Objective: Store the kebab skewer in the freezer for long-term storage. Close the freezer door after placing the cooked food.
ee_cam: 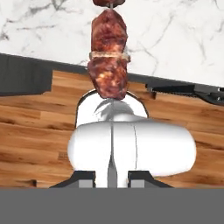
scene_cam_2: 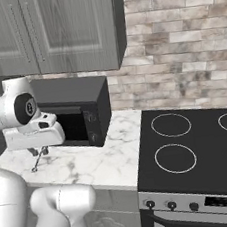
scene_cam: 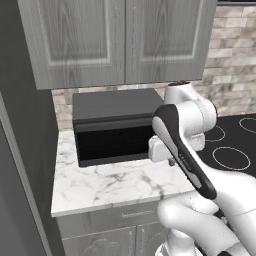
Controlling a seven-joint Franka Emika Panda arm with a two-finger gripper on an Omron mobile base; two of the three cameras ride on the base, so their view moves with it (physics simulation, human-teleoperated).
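My gripper (ee_cam: 112, 176) is shut on the thin metal stick of the kebab skewer (ee_cam: 108, 57). In the hand view its red-brown meat chunks hang beyond the finger tips, over the marble counter edge and a wooden floor. From the right base view the gripper (scene_cam_2: 39, 151) hangs above the counter in front of the microwave. The skewer (scene_cam_2: 38, 161) slants down from it, its tip close to the marble. The freezer (scene_cam: 22, 150) is the tall dark grey body at the left edge of the left base view. I cannot make out how the freezer door stands.
A black microwave (scene_cam: 115, 127) sits at the back of the white marble counter (scene_cam: 105, 187). Grey cupboards (scene_cam: 120, 40) hang above it. A black stove top (scene_cam_2: 200, 150) with ring burners lies to the right, against a brick wall.
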